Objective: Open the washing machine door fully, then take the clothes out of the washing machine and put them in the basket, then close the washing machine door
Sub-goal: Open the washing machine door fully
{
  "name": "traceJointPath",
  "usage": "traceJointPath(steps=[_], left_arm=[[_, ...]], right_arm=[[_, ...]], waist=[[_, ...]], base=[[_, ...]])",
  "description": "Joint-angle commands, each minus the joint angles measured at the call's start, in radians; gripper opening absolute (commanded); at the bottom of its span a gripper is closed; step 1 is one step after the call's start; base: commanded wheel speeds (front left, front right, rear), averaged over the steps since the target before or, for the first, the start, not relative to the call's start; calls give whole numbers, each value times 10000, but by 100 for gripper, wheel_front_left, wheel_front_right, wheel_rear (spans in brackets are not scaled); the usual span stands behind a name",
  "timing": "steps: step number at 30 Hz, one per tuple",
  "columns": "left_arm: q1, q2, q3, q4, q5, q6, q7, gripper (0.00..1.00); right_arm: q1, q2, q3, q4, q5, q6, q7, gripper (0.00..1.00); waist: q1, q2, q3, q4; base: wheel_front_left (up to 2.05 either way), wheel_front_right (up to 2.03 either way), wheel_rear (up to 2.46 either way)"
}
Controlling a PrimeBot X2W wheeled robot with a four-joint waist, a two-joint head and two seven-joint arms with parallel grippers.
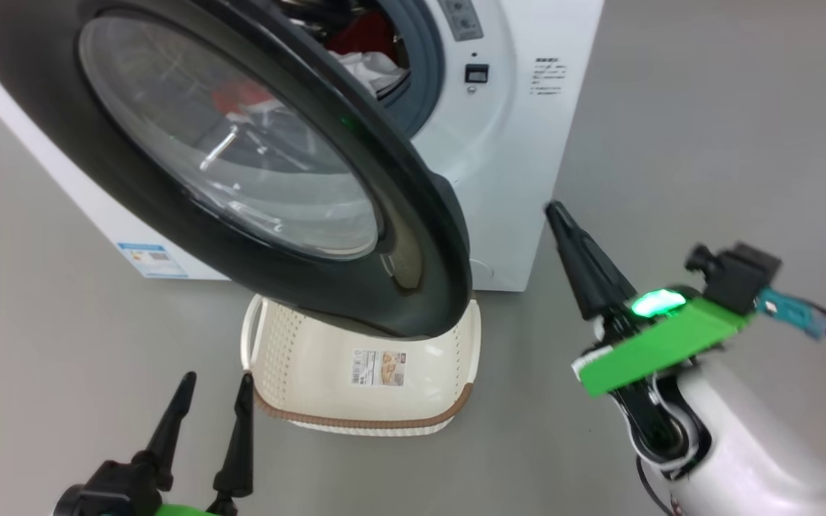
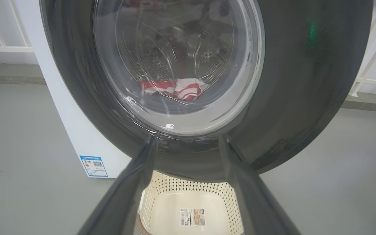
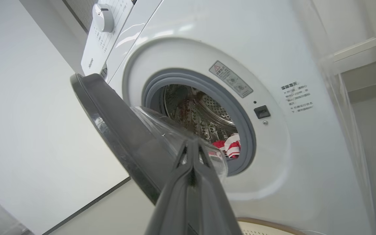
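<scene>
At seven o'clock your left gripper (image 1: 217, 380) gapes wide, empty. At three, beside the half-open door (image 1: 413, 215), your right gripper (image 1: 556, 215) is pinched together, empty.

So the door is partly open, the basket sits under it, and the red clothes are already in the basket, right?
No, the clothes lie inside the washing machine, as the right wrist view shows; the basket holds only its sticker. The door is partly open above the basket, as you said.
</scene>
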Motion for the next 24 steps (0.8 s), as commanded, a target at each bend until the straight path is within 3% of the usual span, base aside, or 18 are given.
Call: traceJointPath(steps=[1,7,12,24], left_arm=[[-241,116,221,-250,-74,70,-120,100],[-418,116,29,-219,-256,56,-120,100],[-628,116,-94,-226,-388,38,-120,100],[-825,116,-239,-151,-529,18,-120,100]], right_arm=[[-586,-187,618,-125,624,75,-62,0],[-1981,-976,1822,32,3490,75,634,0],[-2730,-1428,2103,315,5445,75,2159,0],[-3361,-1603,2086,1178,7222,75,5329,0]], waist=[[0,0,167,201],[0,0,524,501],[0,0,859,694],[0,0,1051,952]], base=[[0,0,0],[0,0,0],[0,0,0],[0,0,0]])
